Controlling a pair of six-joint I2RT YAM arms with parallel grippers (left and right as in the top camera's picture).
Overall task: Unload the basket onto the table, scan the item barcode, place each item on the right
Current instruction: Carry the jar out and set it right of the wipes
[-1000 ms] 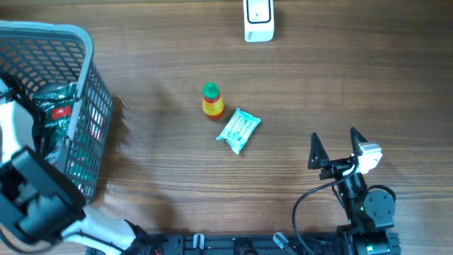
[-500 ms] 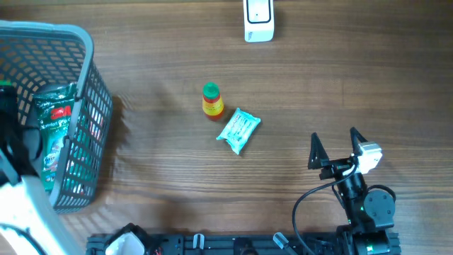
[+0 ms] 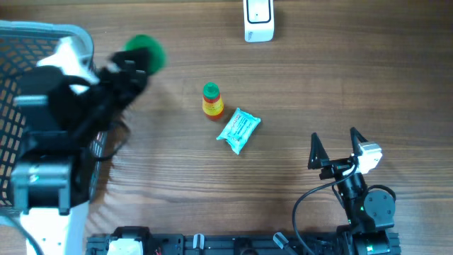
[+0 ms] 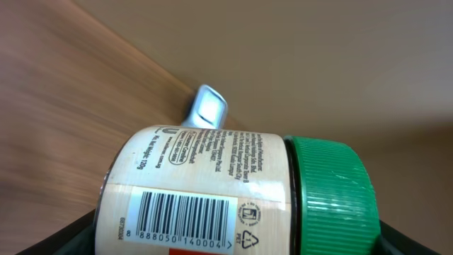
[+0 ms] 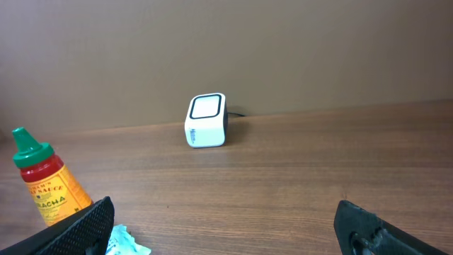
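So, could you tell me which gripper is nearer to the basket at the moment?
Left. The left gripper, holding a green-lidded jar, is just beside the basket at its right rim. The right gripper stands open far off on the opposite side, beyond the sauce bottle and packet.

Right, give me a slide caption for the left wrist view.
Left gripper holds a green-capped jar, barcode facing the camera, with the white scanner on the table behind.

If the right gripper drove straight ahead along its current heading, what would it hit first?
Probably the white scanner, just left of centre between the right gripper's open jaws; only bare table lies before it. The sauce bottle sits clear to the left.
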